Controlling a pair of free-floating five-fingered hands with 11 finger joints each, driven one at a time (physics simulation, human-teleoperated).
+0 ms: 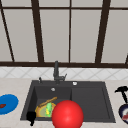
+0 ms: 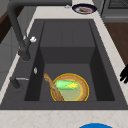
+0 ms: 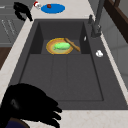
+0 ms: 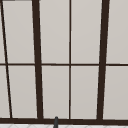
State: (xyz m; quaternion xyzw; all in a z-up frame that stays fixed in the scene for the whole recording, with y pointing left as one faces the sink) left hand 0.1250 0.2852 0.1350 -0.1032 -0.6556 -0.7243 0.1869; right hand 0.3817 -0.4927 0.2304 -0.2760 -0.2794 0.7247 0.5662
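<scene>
Two black hands hang over the counter at either end of a dark sink (image 1: pixel 105 117). At the front left corner of the sink, the left hand (image 1: pixel 31 117) hovers just above the sink's front rim, close to the yellow plate (image 1: pixel 40 112) that lies on the floor of the left basin; whether its fingers are spread or curled I cannot tell from the front, though in the right side view that hand (image 3: pixel 22 11) shows its fingers drooping loosely and holding nothing. The yellow plate carries a green ear of corn (image 2: pixel 65 85) with a yellow end, and a brown wooden stick (image 2: pixel 53 87) leans across the plate's rim toward the basin's back wall. A big red ball (image 1: pixel 67 115) fills the foreground of the front view, overlapping the sink's front edge (how it sits there is unclear). Over on the right counter, the right hand (image 1: pixel 122 91) floats above a dark blue plate (image 1: pixel 123 112) with something reddish on it; in the right side view this hand (image 3: pixel 30 107) looms near the camera with its fingers relaxed and slightly fanned, gripping nothing, the plate just beneath it. A blue plate (image 1: pixel 7 103) with a small dark red bit rests on the left counter, well apart from the sink. Behind the basin stands a dark faucet (image 1: pixel 56 72), and beyond it a window (image 4: pixel 70 62) with brown bars.
</scene>
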